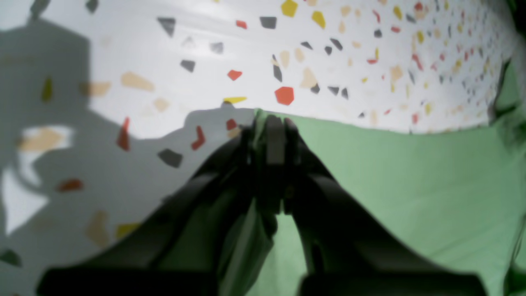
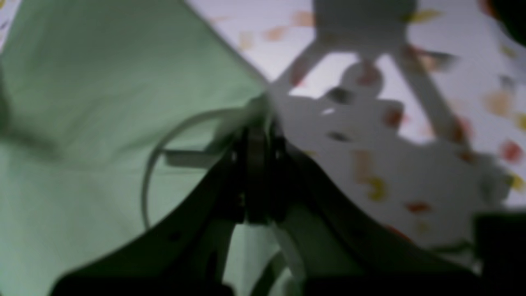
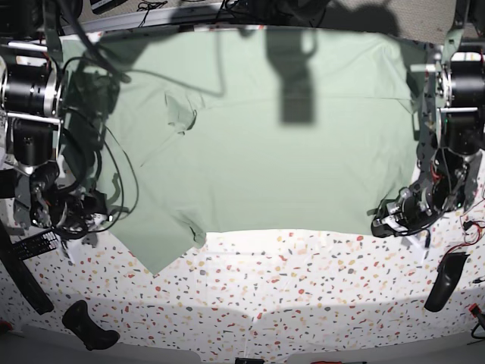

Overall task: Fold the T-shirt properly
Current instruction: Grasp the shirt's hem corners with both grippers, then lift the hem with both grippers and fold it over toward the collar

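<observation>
The T-shirt [image 3: 265, 129] is a plain pale sage green, unpatterned. The bench [image 3: 303, 280] is white, speckled all over with small red, yellow, beige and dark grey chips. The left gripper [image 1: 269, 127] and the right gripper [image 2: 259, 135] are black.

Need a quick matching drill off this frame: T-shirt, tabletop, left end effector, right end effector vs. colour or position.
Column 1:
1. T-shirt
2. Tabletop
3. Left end effector
4. Right end effector

Column 2:
A. White with coloured specks
B. Closed on fabric, base view's right
C. Pale green, spread out flat
D. Closed on fabric, base view's left

Pairs: 1-C, 2-A, 3-B, 4-D
</observation>
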Controlling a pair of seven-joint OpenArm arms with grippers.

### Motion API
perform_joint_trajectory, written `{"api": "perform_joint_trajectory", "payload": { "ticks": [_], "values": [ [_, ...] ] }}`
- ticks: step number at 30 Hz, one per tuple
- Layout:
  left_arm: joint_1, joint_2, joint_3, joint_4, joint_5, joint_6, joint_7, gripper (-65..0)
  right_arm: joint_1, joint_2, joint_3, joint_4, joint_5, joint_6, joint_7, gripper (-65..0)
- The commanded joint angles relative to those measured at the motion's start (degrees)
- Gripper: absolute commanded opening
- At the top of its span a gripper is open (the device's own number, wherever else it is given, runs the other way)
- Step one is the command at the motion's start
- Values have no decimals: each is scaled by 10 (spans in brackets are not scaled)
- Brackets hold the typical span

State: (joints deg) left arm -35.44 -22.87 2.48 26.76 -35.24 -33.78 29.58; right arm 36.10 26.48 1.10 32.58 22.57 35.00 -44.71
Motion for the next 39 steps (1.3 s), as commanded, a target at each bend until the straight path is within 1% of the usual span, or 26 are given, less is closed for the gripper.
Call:
{"api": "perform_joint_trajectory", "payload": {
  "ticks": [1, 3, 4, 9, 14, 15, 16, 17, 21, 22, 24, 26, 30, 33, 35, 39],
  "values": [
    [-26, -8, -2, 10, 5, 3, -14, -650, 30, 8, 1, 8, 6, 6, 7, -650],
    [-36, -9, -2, 10, 16, 24, -14, -650, 41, 8, 1, 8, 6, 6, 6, -650],
    [-40, -10, -2, 10, 16, 26, -14, -650, 47, 7, 1, 8, 6, 6, 5, -650],
    [-77, -10, -2, 10, 18, 25, -14, -650, 71, 7, 1, 8, 6, 6, 7, -650],
    [-115, -10, -2, 10, 47, 25, -8, -650, 90, 7, 1, 8, 6, 7, 7, -650],
    [-120, -10, -2, 10, 52, 25, -4, -650, 90, 7, 1, 9, 6, 10, 7, -650],
    [-123, -10, -2, 10, 52, 25, 7, -650, 89, 7, 1, 12, 6, 24, 7, -650],
    [-124, -10, -2, 11, 51, 25, 21, -650, 88, 7, 1, 14, 6, 49, 7, -650],
    [-122, -10, -2, 14, 50, 25, 64, -650, 78, 7, 1, 37, 8, 50, 0, -650],
    [-122, -11, -2, 14, 47, 25, 73, -650, 71, 7, 1, 48, 17, 50, -3, -650],
    [-122, -16, -2, 14, 20, 23, 93, -650, 53, 9, 1, 75, 40, 50, -12, -650],
    [-122, -24, -2, 14, -19, 4, 118, -650, 25, 8, 1, 112, 49, 50, -15, -650],
    [-120, -47, -2, 14, -89, -30, 181, -650, -46, 10, 1, 208, 49, 50, -23, -650],
    [-107, -70, -2, 14, -173, -53, 219, -650, -95, 10, 1, 271, 50, 50, -41, -650],
    [-92, -87, -2, 14, -227, -62, 243, -650, -124, 10, 1, 308, 57, 45, -49, -650],
    [-63, -117, -2, 14, -291, -62, 293, -650, -176, 10, 26, 377, 66, 35, -49, -650]
  ]
}}
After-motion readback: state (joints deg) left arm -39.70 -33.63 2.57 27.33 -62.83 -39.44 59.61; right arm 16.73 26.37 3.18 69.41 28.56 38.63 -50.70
